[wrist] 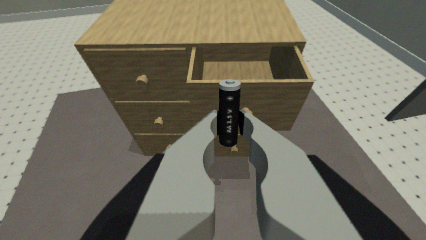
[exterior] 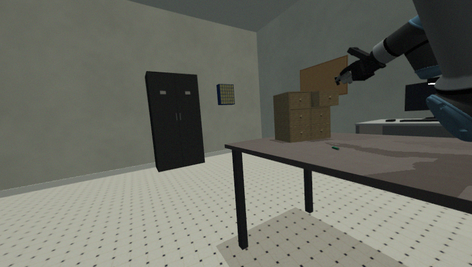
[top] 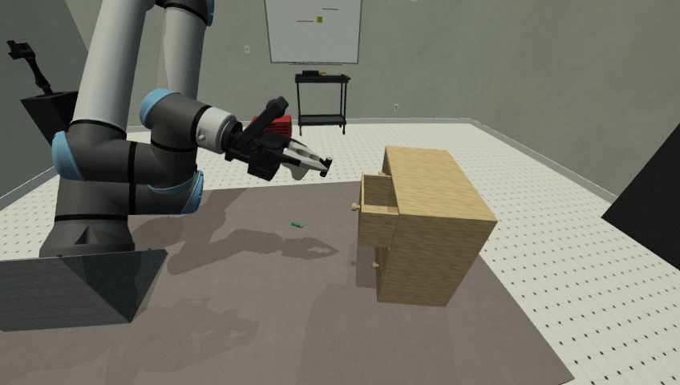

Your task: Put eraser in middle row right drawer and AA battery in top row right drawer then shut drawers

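My gripper [top: 325,167] [exterior: 337,80] [wrist: 228,112] is shut on the black AA battery [wrist: 229,112] [top: 327,165], which stands about upright between the fingertips. It hangs above the table, in front of the chest and higher than the open drawer. The wooden chest [top: 429,181] [exterior: 282,117] [wrist: 190,22] stands upright. Its top-row right drawer [top: 378,226] [exterior: 333,99] [wrist: 280,95] is pulled out, and the part of its inside that shows holds nothing. The other drawers that show look shut, including the middle-row right drawer [exterior: 320,115]. The eraser is not in view.
A small green cylinder [top: 297,224] [exterior: 335,148] lies on the table [top: 228,334] [exterior: 298,155], between the robot's base and the chest. The pulled-out drawer juts from the chest's front toward the arm, with its knob [top: 354,206] foremost.
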{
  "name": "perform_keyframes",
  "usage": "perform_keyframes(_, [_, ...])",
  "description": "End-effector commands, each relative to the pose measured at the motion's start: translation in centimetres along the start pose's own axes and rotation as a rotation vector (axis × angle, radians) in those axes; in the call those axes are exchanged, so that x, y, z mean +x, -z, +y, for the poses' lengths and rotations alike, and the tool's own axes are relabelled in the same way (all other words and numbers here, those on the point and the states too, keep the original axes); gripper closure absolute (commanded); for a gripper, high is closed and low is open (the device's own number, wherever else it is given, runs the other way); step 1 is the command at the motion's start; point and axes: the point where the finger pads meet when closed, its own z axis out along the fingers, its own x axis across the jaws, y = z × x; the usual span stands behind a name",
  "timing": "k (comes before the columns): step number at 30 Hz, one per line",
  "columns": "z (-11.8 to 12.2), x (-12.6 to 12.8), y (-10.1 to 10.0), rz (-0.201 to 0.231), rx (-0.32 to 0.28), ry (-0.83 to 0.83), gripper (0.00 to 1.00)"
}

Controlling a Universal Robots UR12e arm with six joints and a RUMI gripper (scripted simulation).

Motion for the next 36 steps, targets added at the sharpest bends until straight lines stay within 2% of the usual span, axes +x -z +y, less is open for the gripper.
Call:
perform_keyframes(1, [-0.5,0.0,-1.2,0.000,0.002,0.000,0.95])
perform_keyframes(36, [-3.1,0.0,-8.2,0.000,0.002,0.000,0.95])
